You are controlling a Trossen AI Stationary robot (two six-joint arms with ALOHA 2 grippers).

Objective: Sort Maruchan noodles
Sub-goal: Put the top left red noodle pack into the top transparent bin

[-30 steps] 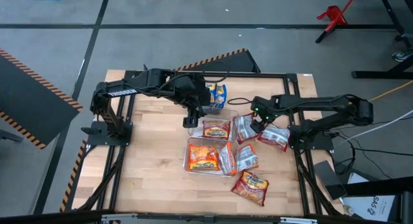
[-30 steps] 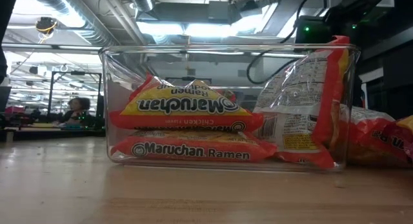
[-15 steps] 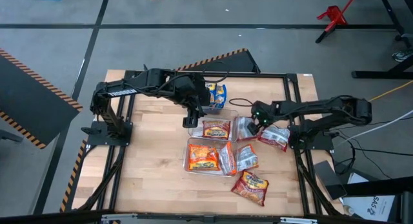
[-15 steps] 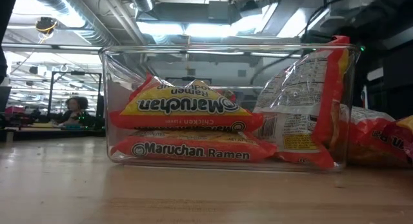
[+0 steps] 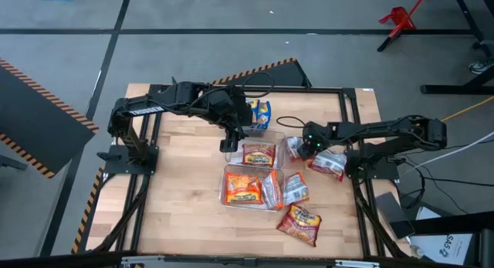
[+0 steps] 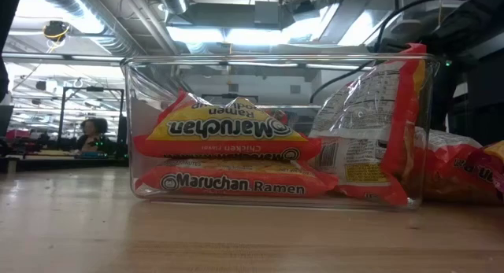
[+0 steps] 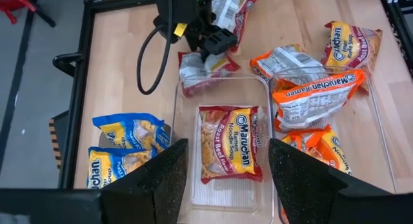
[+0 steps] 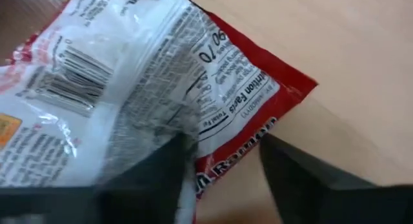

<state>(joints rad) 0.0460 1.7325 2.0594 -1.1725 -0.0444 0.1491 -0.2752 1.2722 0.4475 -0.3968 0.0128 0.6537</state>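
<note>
Light wooden planks make up my table top [image 5: 185, 198], smooth and flat inside a black metal frame. My left gripper [image 7: 226, 179] hangs above a clear plastic box [image 7: 187, 104]. Its two dark, rough fingers [image 7: 151, 179] are spread wide with nothing between them. Inside that box lies one flat red crinkly noodle packet [image 7: 230, 144]. A second clear plastic box [image 6: 138, 123] beside it holds orange noodle packets [image 6: 224, 131], two stacked flat and one standing up on its edge. Two blue-and-yellow noodle packets [image 7: 126, 146] sit on the wood next to the boxes. My right gripper [image 8: 222, 162] is down on a shiny red-and-silver noodle packet [image 8: 129, 75] lying just past the first box. Its fingers [image 8: 151, 179] are either side of the packet's edge, but I cannot tell if they are squeezing it.
</note>
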